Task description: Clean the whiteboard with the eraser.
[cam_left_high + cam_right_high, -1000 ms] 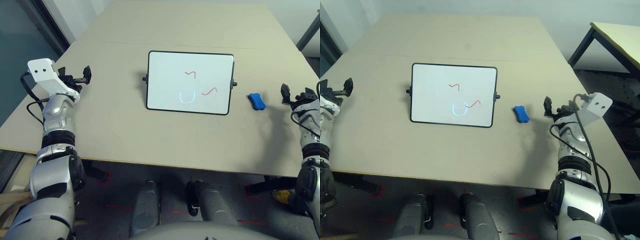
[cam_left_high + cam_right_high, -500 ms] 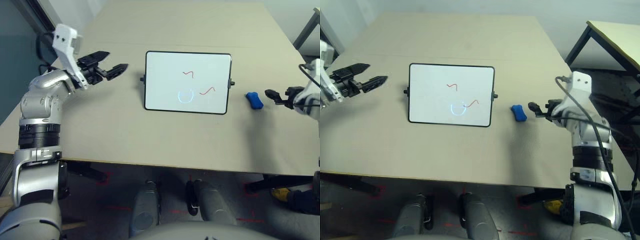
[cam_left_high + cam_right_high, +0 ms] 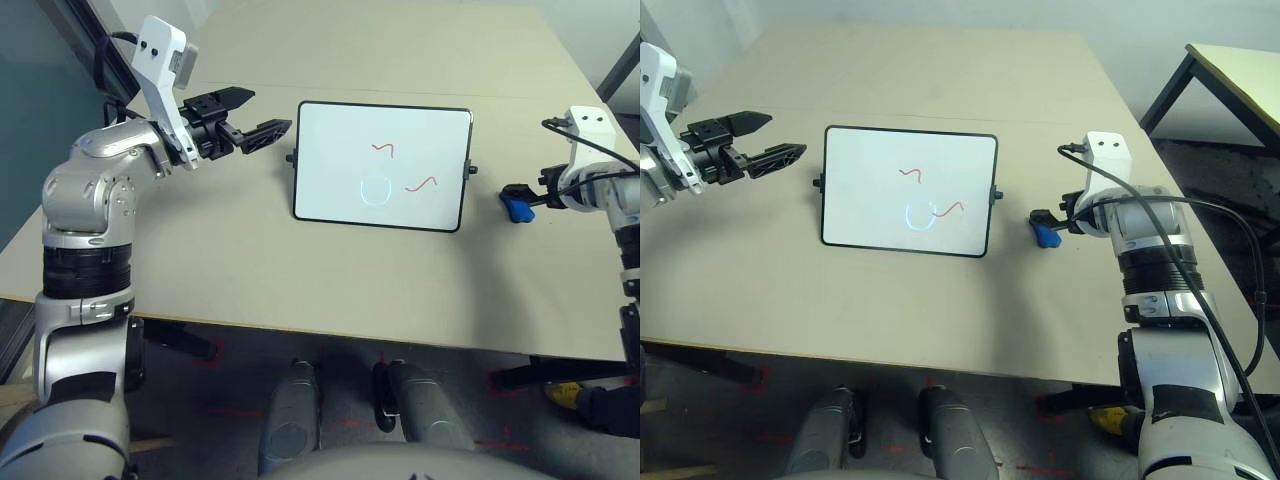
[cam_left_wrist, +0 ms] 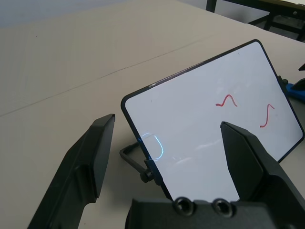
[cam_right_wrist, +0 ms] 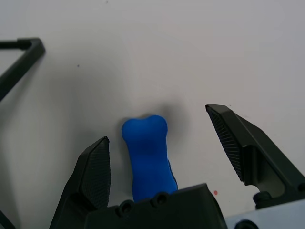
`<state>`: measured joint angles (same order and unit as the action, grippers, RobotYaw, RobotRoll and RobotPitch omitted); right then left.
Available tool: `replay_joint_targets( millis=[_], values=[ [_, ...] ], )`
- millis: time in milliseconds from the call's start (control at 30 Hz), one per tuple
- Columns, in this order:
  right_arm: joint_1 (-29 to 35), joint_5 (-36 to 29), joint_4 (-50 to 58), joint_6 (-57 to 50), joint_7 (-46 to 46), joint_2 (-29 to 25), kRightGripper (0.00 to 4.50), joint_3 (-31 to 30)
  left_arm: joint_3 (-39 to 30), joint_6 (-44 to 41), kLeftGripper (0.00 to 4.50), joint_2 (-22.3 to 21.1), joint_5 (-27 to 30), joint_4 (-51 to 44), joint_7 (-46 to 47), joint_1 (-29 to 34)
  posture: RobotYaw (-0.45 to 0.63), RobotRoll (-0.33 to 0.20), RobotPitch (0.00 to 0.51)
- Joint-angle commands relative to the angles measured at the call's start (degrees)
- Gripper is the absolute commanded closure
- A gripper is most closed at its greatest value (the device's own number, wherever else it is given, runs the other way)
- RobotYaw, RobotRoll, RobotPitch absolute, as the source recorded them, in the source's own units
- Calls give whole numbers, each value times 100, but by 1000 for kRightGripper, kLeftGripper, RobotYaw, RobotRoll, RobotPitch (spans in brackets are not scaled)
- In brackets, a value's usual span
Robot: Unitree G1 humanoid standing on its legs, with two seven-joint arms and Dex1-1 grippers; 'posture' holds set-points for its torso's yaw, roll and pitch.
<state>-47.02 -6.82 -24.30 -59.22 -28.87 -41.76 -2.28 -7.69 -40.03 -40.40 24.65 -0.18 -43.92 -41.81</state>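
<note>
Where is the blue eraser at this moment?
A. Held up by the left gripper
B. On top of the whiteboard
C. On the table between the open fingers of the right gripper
C: the eraser lies on the table between the spread fingers of the right gripper, not yet gripped.

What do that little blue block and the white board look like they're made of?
The eraser looks like soft foam or rubber: matte blue, rounded bone-like ends, no shine. The whiteboard seems a glossy coated panel, since light glints off it beside the pen marks, with a thin black frame, probably plastic. Neither can be told for certain from looks alone.
</note>
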Motion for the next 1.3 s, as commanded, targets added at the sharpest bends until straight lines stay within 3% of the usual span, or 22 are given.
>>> replay_joint_targets(
  millis=[33,433,667,933,1033,1300],
  values=[
    [351,-88,433,-256,201,96,30,379,4,15,0,47,23,-102,37,78,9,0,123],
    [1785,-388,2510,-1098,952,786,30,1626,125,216,0,269,-59,247,8,-210,-45,0,130],
    [1982,-410,2431,-504,1302,1198,30,1960,173,367,0,338,-115,474,4,-374,-40,0,131],
    [1919,-432,2033,71,1427,1351,30,1933,148,359,0,321,-99,460,62,-356,-28,0,133],
    [1935,-426,1927,155,1412,1360,613,1885,151,298,0,292,-95,402,76,-294,-28,0,133],
    [2006,-420,1850,191,1361,1364,3136,1790,296,-155,0,101,-10,151,-96,-72,-22,0,133]
  ],
)
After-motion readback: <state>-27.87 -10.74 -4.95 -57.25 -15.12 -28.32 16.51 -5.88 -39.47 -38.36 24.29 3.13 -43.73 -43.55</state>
